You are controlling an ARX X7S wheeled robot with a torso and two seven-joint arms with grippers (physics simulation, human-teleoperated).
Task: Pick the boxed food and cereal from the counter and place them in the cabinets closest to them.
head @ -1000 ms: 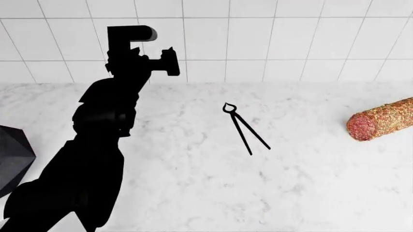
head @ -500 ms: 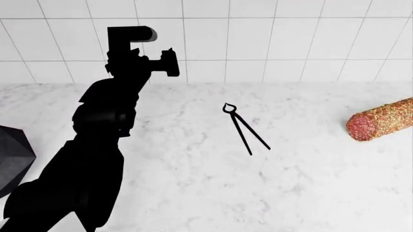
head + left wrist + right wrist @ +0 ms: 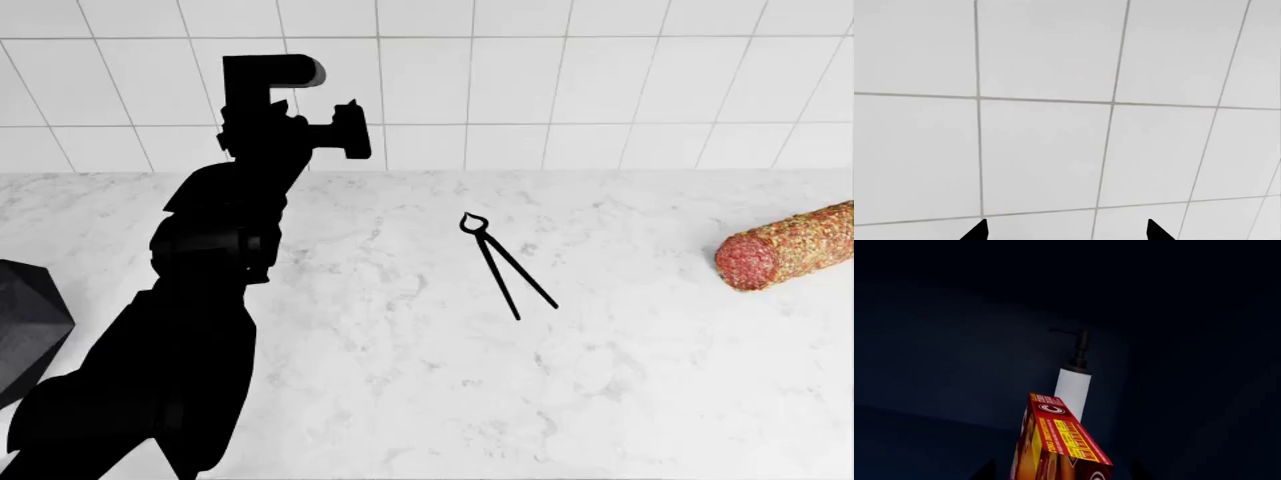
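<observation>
Setting the boxed food (image 3: 1054, 445) down inside the dark cabinet is judged the step in hand; it is seen tilted between the right pincer's (image 3: 1061, 472) open tips, not clamped. The right pincer should back away from it and keep off the soap dispenser (image 3: 1073, 385) just beyond. Open room lies beside it. The left pincer (image 3: 1064, 232) is held apart, empty, facing the wall tiles (image 3: 1047, 150). The cereal is not seen on the worktop (image 3: 400, 400).

Marble counter (image 3: 400, 400): black pincers (image 3: 505, 264) mid; salami (image 3: 787, 246) right; dark faceted object (image 3: 27, 325), perhaps bin, left.
</observation>
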